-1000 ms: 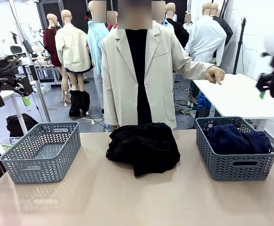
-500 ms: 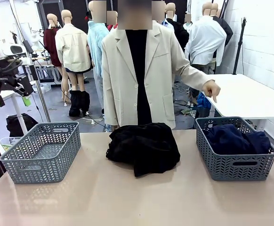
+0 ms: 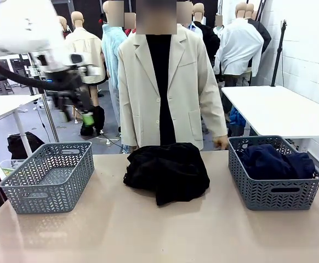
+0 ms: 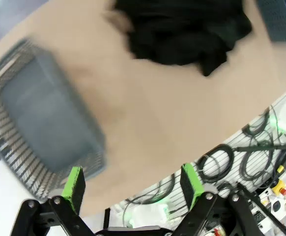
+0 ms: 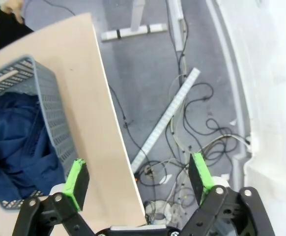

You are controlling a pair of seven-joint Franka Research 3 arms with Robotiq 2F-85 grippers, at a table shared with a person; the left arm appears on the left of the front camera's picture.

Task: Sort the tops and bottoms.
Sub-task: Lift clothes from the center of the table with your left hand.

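Progress: blue clothes [image 3: 272, 159] sit in right basket [image 3: 258, 193]; left basket [image 3: 44, 189] empty; black pile [image 3: 167, 170] unsorted on desk [image 3: 148, 235]. My left hand [image 4: 133, 183] and right hand [image 5: 139, 179] gape wide, holding nothing.

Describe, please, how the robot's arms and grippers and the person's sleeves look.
The left arm has a white shell with a black cable alongside. The left gripper and right gripper are black linkages with bright green pads. The person wears long cream jacket sleeves.

I had bare tabletop [image 3: 148, 230] across the near side, with open lanes between the black clothes pile [image 3: 167, 171] and the left basket [image 3: 55, 181] and right basket [image 3: 269, 192]. The person [image 3: 167, 82] blocked the far edge, one hand [image 3: 221, 142] just beside the right basket's far corner.
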